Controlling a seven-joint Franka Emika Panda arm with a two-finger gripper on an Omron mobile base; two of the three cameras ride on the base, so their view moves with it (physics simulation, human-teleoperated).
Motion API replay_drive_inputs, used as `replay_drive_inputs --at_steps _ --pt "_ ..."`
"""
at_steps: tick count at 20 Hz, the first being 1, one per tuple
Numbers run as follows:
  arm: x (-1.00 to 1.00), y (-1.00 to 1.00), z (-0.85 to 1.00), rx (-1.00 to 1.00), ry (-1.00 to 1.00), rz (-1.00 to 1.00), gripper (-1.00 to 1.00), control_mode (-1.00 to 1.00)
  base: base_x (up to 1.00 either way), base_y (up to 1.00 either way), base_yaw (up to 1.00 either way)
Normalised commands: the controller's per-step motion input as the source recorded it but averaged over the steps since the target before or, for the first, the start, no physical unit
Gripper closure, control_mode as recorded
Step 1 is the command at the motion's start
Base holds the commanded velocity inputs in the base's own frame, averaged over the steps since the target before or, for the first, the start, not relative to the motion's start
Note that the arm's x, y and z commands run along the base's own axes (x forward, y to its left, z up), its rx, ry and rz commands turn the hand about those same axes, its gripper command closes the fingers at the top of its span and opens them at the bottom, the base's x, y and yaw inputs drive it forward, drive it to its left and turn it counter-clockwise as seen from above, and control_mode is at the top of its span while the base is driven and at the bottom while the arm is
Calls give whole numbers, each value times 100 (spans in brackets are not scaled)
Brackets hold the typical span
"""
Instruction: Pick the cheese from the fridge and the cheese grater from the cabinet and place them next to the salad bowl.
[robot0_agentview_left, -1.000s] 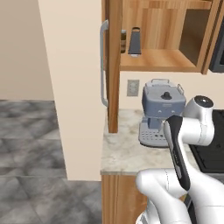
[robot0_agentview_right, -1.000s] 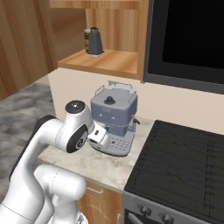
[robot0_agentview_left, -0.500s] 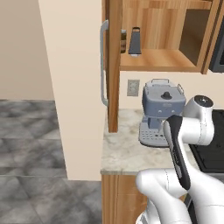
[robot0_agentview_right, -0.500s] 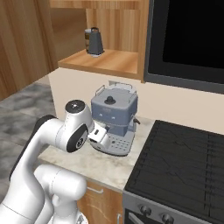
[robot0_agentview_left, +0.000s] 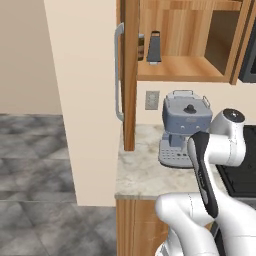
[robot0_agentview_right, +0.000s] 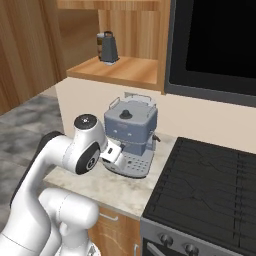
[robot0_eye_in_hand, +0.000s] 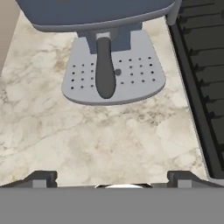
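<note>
The cheese grater (robot0_agentview_left: 154, 47) (robot0_agentview_right: 109, 47), slim and dark with a loop handle, stands upright on the shelf of the open wooden cabinet (robot0_agentview_left: 180, 70) (robot0_agentview_right: 117, 70). My gripper (robot0_eye_in_hand: 113, 178) hangs low over the marble counter (robot0_eye_in_hand: 87, 131), just in front of the coffee machine, well below the grater. Its jaws stand open with nothing between them. The cabinet door (robot0_agentview_left: 131, 75) swings out to the left, edge-on, with its grey bar handle (robot0_agentview_left: 118, 70). The cheese, the fridge and the salad bowl are out of view.
A blue-grey coffee machine (robot0_agentview_left: 185, 125) (robot0_agentview_right: 129, 132) stands on the counter under the cabinet, with its drip tray (robot0_eye_in_hand: 113, 76) right ahead of the hand. A black stove (robot0_agentview_right: 210, 185) (robot0_eye_in_hand: 201, 65) borders the counter on the right. A beige wall panel (robot0_agentview_left: 85, 100) closes the left.
</note>
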Motion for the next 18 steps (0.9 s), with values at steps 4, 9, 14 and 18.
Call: replay_drive_inputs --at_steps 4,9,14,18 --pt "-11 14 35 -1 -23 6 -100 -100 0 0 0" --pt "-11 4 48 0 -18 10 -100 -100 0 0 0" --pt "-5 15 45 -3 -13 9 -100 -100 0 0 0" --pt "0 28 48 -9 -7 5 -100 -100 0 0 0"
